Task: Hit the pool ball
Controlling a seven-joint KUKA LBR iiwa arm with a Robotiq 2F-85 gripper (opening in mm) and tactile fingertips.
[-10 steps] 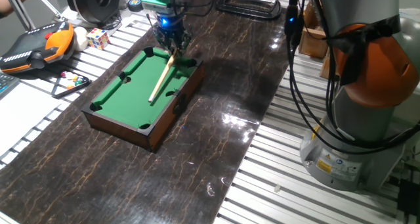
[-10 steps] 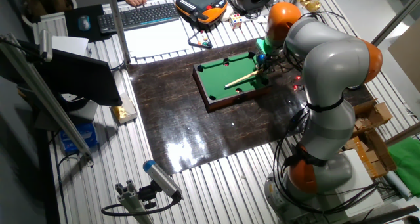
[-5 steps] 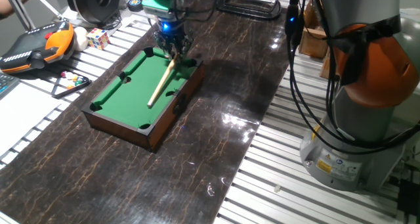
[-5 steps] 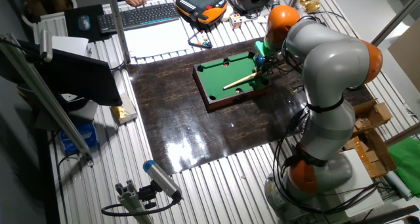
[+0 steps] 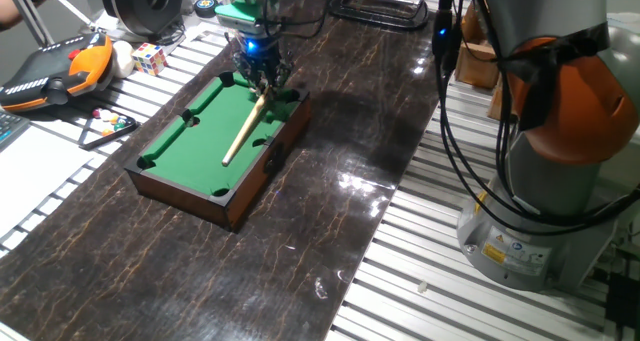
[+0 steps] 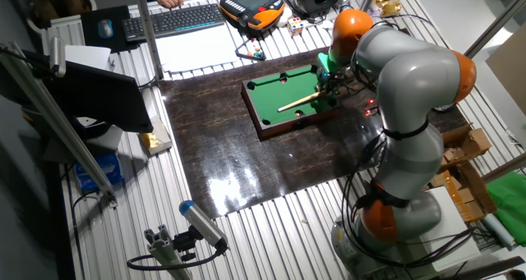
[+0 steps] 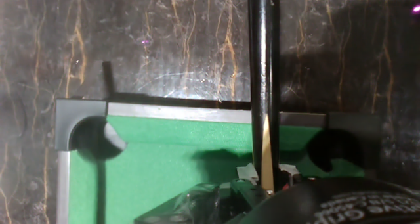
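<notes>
gripper (image 5: pixel 262 74) clamped on cue stick (image 5: pixel 241 131) | over pool table (image 5: pixel 190 131) (ball unseen)

Dark marble-look mat (image 5: pixel 330 171) under my claw, on slatted aluminium table (image 5: pixel 560 311); keyboard (image 6: pixel 185 19) on far side w/ monitor (image 6: pixel 90 95).

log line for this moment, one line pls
gripper: shut on cue stick | cue: angled across pool table felt | pool ball: not visible | phase: setting cue down
</notes>
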